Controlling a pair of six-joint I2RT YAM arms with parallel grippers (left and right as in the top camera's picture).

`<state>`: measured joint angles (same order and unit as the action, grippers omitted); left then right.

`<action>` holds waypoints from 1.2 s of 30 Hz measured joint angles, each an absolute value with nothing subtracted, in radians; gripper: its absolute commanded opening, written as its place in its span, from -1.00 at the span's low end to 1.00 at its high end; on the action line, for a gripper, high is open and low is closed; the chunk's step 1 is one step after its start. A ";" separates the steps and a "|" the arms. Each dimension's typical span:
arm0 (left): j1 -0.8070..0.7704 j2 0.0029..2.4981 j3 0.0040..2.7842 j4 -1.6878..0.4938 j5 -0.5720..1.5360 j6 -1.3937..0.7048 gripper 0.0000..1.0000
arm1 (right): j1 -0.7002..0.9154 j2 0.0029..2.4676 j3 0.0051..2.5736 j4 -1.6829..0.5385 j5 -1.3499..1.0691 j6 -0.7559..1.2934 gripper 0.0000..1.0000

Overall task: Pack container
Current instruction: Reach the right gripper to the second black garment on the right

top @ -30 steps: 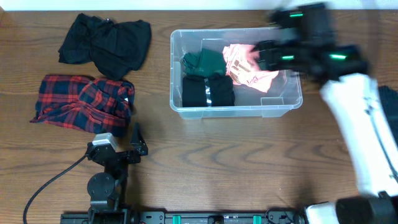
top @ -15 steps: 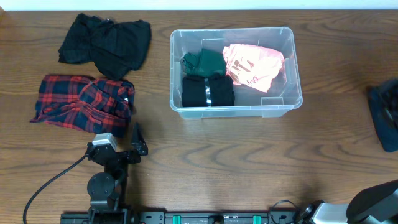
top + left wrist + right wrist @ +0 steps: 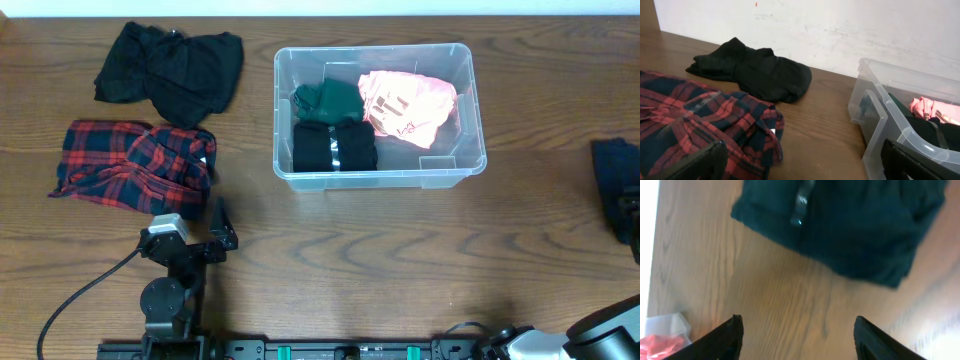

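The clear container stands at the table's middle back. It holds a green garment, a folded black garment and a pink garment. It also shows at the right of the left wrist view. My left gripper is open and empty, near the front left, beside a red plaid shirt; in its wrist view the shirt lies at the left. My right gripper is open and empty above bare wood, just short of a dark navy garment.
A black garment lies at the back left, also seen in the left wrist view. The dark navy garment lies at the table's right edge. Part of the right arm shows at the front right corner.
The right arm has left the container, swung to the right and gone to the edge of the overhead view. The pink garment lies uncovered in the container. The left arm has not moved.
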<state>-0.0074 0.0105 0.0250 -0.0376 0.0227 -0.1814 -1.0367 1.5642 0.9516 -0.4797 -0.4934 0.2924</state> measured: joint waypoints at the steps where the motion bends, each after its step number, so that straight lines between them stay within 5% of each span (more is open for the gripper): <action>1: -0.007 0.010 0.025 -0.038 0.023 -0.181 0.96 | -1.036 1.564 0.951 -0.460 -0.487 0.280 0.52; 4: -0.007 0.010 0.025 -0.038 0.023 -0.182 0.96 | -1.037 1.564 0.951 -0.405 -0.451 0.251 0.74; 10: -0.007 0.010 0.025 -0.038 0.023 -0.181 0.96 | -1.037 1.612 0.950 -0.282 -0.381 0.178 0.84; 36: -0.007 0.010 0.025 -0.038 0.023 -0.181 0.96 | -1.108 1.792 0.965 -0.183 -0.317 0.093 0.95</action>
